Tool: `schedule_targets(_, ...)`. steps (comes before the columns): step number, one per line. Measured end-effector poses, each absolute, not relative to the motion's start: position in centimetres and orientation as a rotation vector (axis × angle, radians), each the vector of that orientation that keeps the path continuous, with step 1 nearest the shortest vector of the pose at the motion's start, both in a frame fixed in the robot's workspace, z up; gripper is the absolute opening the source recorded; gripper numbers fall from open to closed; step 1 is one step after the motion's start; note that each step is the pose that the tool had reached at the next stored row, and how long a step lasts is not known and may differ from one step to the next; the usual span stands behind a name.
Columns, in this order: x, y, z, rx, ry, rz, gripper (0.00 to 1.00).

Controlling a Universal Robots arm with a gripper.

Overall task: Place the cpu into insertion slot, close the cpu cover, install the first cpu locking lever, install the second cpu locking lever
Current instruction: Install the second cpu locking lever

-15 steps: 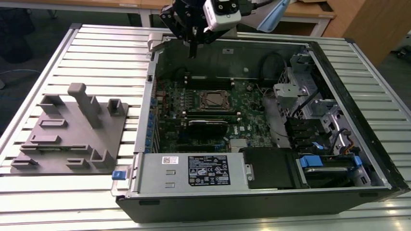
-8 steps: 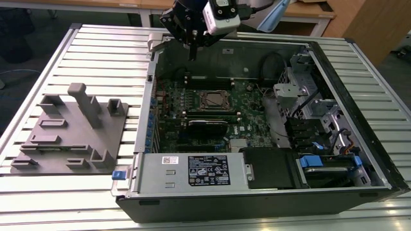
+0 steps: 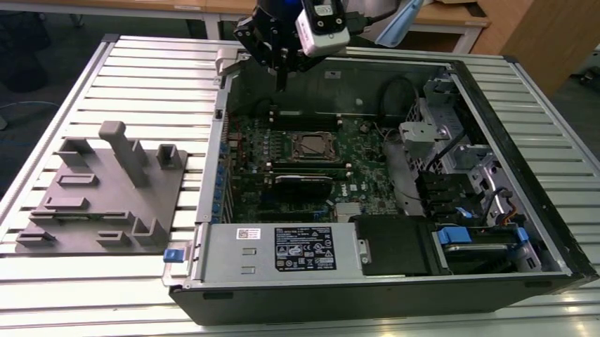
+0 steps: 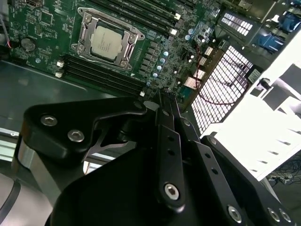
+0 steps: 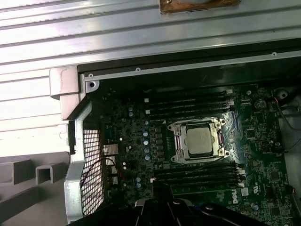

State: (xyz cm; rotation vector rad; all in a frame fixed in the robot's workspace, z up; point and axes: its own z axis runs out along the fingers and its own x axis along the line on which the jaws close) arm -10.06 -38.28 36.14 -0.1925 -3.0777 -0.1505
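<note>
On the exterior view's left, a grey moulded fixture (image 3: 103,193) lies on the slatted metal surface (image 3: 140,77), just beside the open computer case (image 3: 525,210). Inside the case the green motherboard (image 3: 253,151) lies flat. The cpu (image 3: 312,146) sits in the insertion slot (image 3: 291,147) near the board's centre; in both wrist views its silvery top (image 4: 107,43) (image 5: 199,141) shows through the window of the cpu cover (image 4: 83,32) (image 5: 177,128), which lies down flat over it. Long black memory slots (image 5: 188,104) run along two opposite sides of the socket. The gripper (image 3: 278,83) hangs above the far edge of the case, well apart from the socket and touching nothing. In the second wrist view its jaws are together, the black fingers (image 4: 165,110) meeting at the tips, with nothing held between them. On the exterior view's right stand drive bays with blue tabs (image 3: 452,235).
</note>
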Motion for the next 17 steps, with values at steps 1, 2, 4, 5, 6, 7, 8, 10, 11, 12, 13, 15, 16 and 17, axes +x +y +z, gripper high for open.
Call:
schedule_targets(1,-10.1,-38.3,36.1,-0.192,-3.078,-0.151,0.11)
schedule_targets(2,-10.1,-38.3,35.9,-0.193,-3.078,-0.152,0.11)
schedule_targets(4,-10.1,-38.3,35.6,-0.193,-3.078,-0.151,0.11)
schedule_targets(5,-10.1,-38.3,35.4,-0.192,-3.078,-0.152,0.11)
schedule_targets(6,-10.1,-38.3,35.2,-0.193,-3.078,-0.151,0.11)
schedule_targets(7,-10.1,-38.3,35.0,-0.192,-3.078,-0.152,0.11)
schedule_targets(8,-10.1,-38.3,34.9,-0.192,-3.078,-0.152,0.11)
schedule_targets(10,-10.1,-38.3,34.8,-0.193,-3.078,-0.151,0.11)
schedule_targets(11,-10.1,-38.3,34.8,-0.192,-3.078,-0.151,0.11)
schedule_targets(12,-10.1,-38.3,34.7,-0.193,-3.078,-0.151,0.11)
schedule_targets(13,-10.0,-38.3,34.7,-0.192,-3.078,-0.152,0.11)
schedule_targets(15,-9.8,-38.3,34.7,-0.193,-3.078,-0.151,0.11)
schedule_targets(16,-9.6,-38.3,34.6,-0.193,-3.078,-0.151,0.11)
schedule_targets(17,-9.4,-38.3,34.6,-0.192,-3.078,-0.151,0.11)
